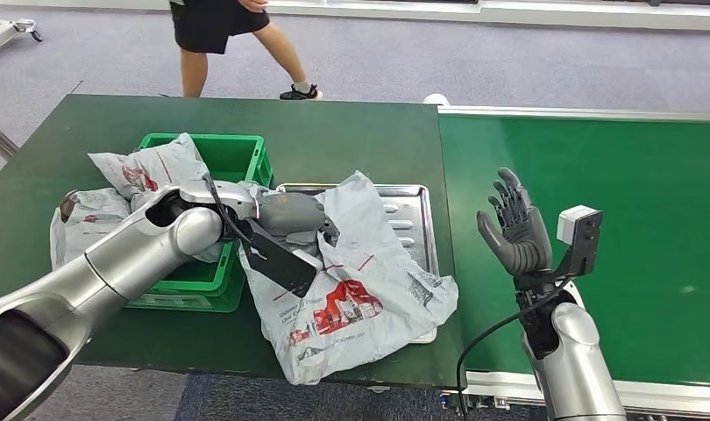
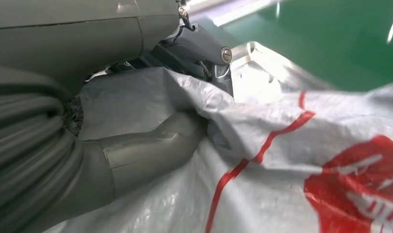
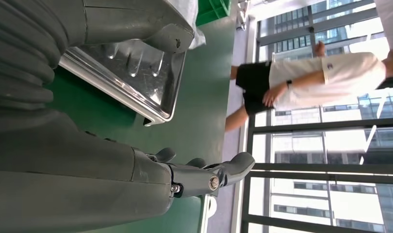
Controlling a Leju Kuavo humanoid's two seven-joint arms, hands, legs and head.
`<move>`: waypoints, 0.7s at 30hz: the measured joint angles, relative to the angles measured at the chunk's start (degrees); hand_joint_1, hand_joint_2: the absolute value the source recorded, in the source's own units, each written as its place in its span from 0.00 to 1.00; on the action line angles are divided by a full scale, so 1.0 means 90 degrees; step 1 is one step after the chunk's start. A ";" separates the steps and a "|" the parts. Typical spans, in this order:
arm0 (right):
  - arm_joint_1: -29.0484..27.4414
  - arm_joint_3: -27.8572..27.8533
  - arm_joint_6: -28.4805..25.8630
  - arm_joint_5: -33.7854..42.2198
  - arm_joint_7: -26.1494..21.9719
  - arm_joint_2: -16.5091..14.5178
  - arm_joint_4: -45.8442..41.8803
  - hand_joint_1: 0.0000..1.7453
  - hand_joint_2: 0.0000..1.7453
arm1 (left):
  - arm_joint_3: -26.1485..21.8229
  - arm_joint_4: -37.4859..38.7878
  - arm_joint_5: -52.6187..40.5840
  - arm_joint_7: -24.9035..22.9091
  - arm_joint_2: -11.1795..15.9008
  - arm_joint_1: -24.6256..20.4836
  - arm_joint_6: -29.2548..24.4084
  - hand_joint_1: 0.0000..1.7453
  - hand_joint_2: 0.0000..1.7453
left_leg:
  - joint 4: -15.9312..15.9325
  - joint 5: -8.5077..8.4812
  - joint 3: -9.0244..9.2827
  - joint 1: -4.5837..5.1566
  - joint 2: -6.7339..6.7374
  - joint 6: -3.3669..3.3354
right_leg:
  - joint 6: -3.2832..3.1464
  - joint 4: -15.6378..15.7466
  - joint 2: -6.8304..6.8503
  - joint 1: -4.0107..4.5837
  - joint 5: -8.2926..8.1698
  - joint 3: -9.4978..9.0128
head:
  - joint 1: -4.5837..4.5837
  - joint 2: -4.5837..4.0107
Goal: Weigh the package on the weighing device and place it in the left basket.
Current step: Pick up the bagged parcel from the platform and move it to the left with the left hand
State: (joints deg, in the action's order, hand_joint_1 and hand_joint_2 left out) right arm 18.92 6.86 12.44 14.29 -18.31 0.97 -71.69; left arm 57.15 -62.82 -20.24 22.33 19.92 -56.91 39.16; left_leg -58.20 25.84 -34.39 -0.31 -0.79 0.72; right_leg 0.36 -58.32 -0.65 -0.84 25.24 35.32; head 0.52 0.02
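A grey plastic package (image 1: pixel 360 281) with red print hangs from my left hand above the steel weighing tray (image 1: pixel 413 210). My left hand (image 1: pixel 290 219) grips its upper left part; in the left wrist view the thumb (image 2: pixel 151 150) presses into the crumpled film of the package (image 2: pixel 306 160). The green basket (image 1: pixel 229 158) stands just left of the tray, with other grey packages (image 1: pixel 145 171) in and over it. My right hand (image 1: pixel 514 228) is raised over the green belt to the right, fingers spread, holding nothing. The right wrist view shows those fingers (image 3: pixel 204 177) and the tray (image 3: pixel 136 73).
A person (image 1: pixel 220 35) in dark shorts walks past the far side of the table. The green conveyor belt (image 1: pixel 614 219) runs along the right. One more grey package (image 1: pixel 84 219) hangs over the basket's left side.
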 joint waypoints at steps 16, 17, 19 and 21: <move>-0.0355 -0.0019 0.0219 0.0060 -0.0101 0.0002 -0.0175 0.00 1.00 | -0.0300 -0.1550 -0.0398 -0.0592 0.0708 -0.0388 -0.1077 1.00 1.00 | 0.0002 -0.0001 0.0000 0.0000 0.0000 -0.0001 | 0.0000 0.0000 0.0000 -0.0001 0.0000 -0.0002 | 0.0000 0.0000; -0.0356 -0.0020 0.0234 0.0055 -0.0101 0.0002 -0.0175 0.00 1.00 | -0.0312 -0.1575 -0.0511 -0.0613 0.0730 -0.0383 -0.1160 1.00 1.00 | 0.0002 -0.0001 0.0000 0.0000 0.0000 -0.0002 | 0.0000 0.0000 0.0000 -0.0001 0.0000 -0.0002 | 0.0000 0.0000; -0.0359 -0.0022 0.0270 0.0035 -0.0099 0.0002 -0.0175 0.00 1.00 | -0.0381 -0.1611 -0.0818 -0.0660 0.0802 -0.0346 -0.1412 1.00 1.00 | 0.0002 -0.0001 0.0000 0.0000 0.0001 -0.0002 | 0.0000 0.0000 -0.0001 -0.0001 0.0000 -0.0003 | -0.0001 0.0000; -0.0373 -0.0027 0.0292 0.0017 -0.0098 0.0001 -0.0175 0.00 1.00 | -0.0537 -0.1623 -0.1127 -0.0654 0.0932 -0.0245 -0.1694 1.00 1.00 | 0.0003 -0.0001 0.0003 0.0001 0.0006 -0.0001 | 0.0000 0.0000 -0.0006 -0.0001 0.0000 -0.0002 | 0.0000 0.0000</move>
State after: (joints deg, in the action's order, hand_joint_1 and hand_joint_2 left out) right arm 15.56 6.62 15.06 14.45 -19.19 0.98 -73.26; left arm 52.32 -77.43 -30.39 16.44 28.32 -59.11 23.91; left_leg -58.18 25.83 -34.36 -0.31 -0.73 0.71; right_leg 0.36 -58.32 -0.70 -0.84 25.24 35.30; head 0.52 0.02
